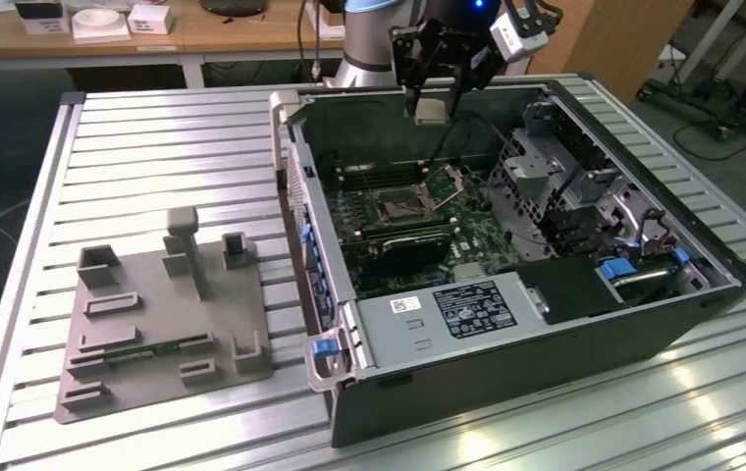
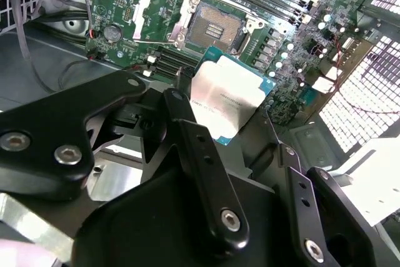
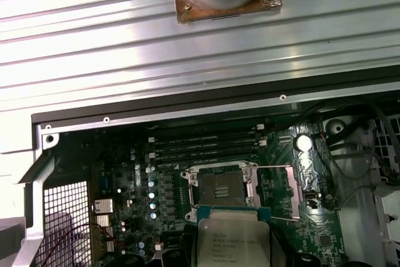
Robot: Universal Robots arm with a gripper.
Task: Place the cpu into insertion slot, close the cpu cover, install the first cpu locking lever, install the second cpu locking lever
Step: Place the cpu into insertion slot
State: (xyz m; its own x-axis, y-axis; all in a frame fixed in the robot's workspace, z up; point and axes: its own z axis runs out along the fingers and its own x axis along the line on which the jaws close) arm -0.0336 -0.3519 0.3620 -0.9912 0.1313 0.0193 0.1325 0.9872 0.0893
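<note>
My gripper point(image 1: 434, 98) hangs above the far part of the open computer case, shut on the cpu point(image 1: 432, 110), a flat square chip with a silver-grey top. In the second wrist view the cpu point(image 2: 228, 98) sits between the black fingers point(image 2: 187, 136), and its top also faces the first wrist view point(image 3: 232, 239). Below it the insertion slot point(image 1: 391, 206) point(image 2: 215, 28) point(image 3: 222, 189) lies bare in the green board. The cpu cover point(image 1: 450, 183) point(image 2: 153, 10) point(image 3: 282, 193) stands swung open beside the slot. Thin wire levers lie raised next to it.
The case walls point(image 1: 297, 186) surround the board. A drive cage point(image 1: 544, 167) and cables fill the exterior view's right, a power supply point(image 1: 471, 309) the near end. Memory slots point(image 3: 206, 145) run beside the socket. A grey fixture plate point(image 1: 164, 324) lies on the slatted table.
</note>
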